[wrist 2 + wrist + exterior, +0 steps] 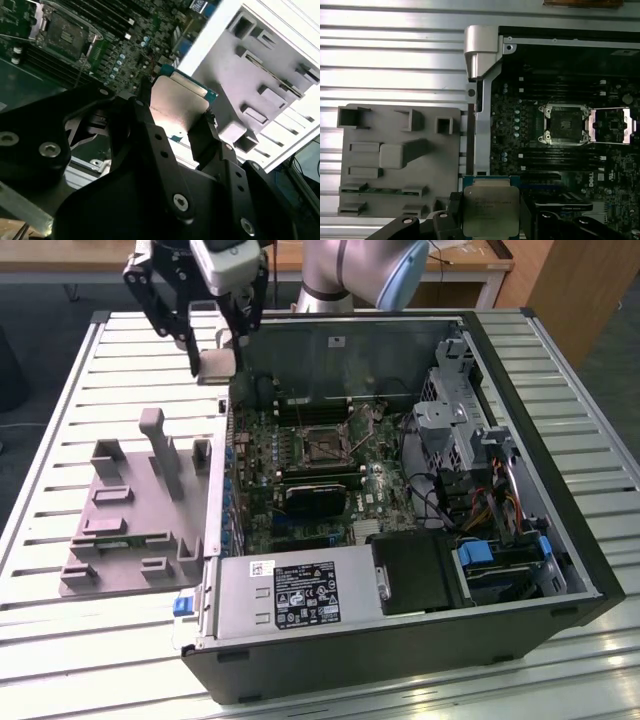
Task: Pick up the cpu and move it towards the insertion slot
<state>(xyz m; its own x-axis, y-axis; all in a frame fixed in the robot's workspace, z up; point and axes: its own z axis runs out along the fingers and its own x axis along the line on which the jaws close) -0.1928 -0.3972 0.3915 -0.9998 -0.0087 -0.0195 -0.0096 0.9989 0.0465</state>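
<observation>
One gripper [216, 362], carried high on the arm, is seen at eleven o'clock of the open computer case [540, 632] in the exterior view. Its two fingers [210, 137] are closed onto opposite edges of the cpu [218, 367], which is held clear of everything beneath it, silvery top outward, over the case's left side wall, between the case and the grey fixture.

Container 1: computer case, laid open-side up on the slatted metal surface [90, 650]. Contents:
- motherboard [262, 490], green, flat on the case floor;
- insertion slot [322, 445], a dark square socket on the motherboard at about four o'clock of the cpu and well apart from it, with its metal frame [616, 125] swung open beside it;
- power supply [290, 596], at six o'clock of the case;
- drive cage [470, 430] with cables, at three o'clock.

Container 2: grey fixture [135, 502], at nine o'clock of the case, just beside it on the surface. Several rectangular recesses are moulded in; one long recess holds a thin green strip [375, 189].
</observation>
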